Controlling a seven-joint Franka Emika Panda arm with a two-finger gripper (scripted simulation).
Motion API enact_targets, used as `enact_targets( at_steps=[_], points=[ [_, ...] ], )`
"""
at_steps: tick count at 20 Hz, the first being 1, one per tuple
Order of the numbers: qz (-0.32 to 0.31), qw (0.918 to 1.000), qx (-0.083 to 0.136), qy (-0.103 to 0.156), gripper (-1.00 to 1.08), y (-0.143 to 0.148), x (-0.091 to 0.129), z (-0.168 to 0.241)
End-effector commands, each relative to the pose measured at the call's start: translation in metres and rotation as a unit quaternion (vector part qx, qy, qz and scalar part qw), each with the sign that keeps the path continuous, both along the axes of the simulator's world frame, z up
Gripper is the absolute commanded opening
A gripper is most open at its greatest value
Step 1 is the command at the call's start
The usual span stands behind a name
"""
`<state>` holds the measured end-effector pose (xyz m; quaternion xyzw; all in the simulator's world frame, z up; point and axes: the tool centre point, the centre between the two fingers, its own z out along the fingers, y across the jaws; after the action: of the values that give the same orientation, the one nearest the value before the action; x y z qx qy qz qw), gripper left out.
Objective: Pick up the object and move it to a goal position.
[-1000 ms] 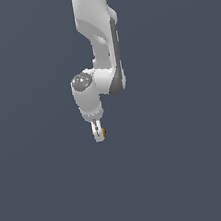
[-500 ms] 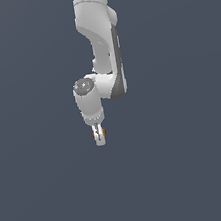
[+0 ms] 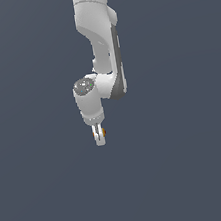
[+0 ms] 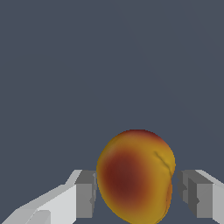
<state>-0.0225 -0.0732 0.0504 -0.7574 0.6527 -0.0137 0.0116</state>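
Observation:
The ball [image 4: 135, 175] is yellow-orange with a red patch and sits between my two grey finger pads [image 4: 85, 194] in the wrist view. My white gripper [image 4: 140, 194] is open around it. In the exterior view the gripper [image 3: 100, 136] points down from the white arm, held out over the plain grey ground. There only small orange slivers of the ball [image 3: 104, 131] show beside the fingers; the rest is hidden by them.
The white arm [image 3: 103, 43] comes down from the top of the exterior view. Around it there is only a uniform dark grey ground [image 3: 193, 170] with no other objects or edges in view.
The gripper, still open around the ball, has moved slightly downward in the exterior view. The arm's pose has barely changed.

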Motion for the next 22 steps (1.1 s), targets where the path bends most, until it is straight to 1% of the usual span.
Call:
enact_targets(
  at_steps=[1, 6, 11, 16, 22],
  points=[
    [0.0, 1.0, 0.0, 0.0, -1.0, 0.0, 0.0, 0.0],
    [0.0, 1.0, 0.0, 0.001, -1.0, 0.004, 0.004, 0.009],
    [-0.001, 1.0, -0.001, 0.003, -1.0, 0.015, 0.013, 0.03],
    [-0.001, 1.0, -0.001, 0.005, -1.0, 0.031, 0.026, 0.063],
    [-0.002, 1.0, -0.002, 0.009, -1.0, 0.055, 0.048, 0.112]
  ],
)
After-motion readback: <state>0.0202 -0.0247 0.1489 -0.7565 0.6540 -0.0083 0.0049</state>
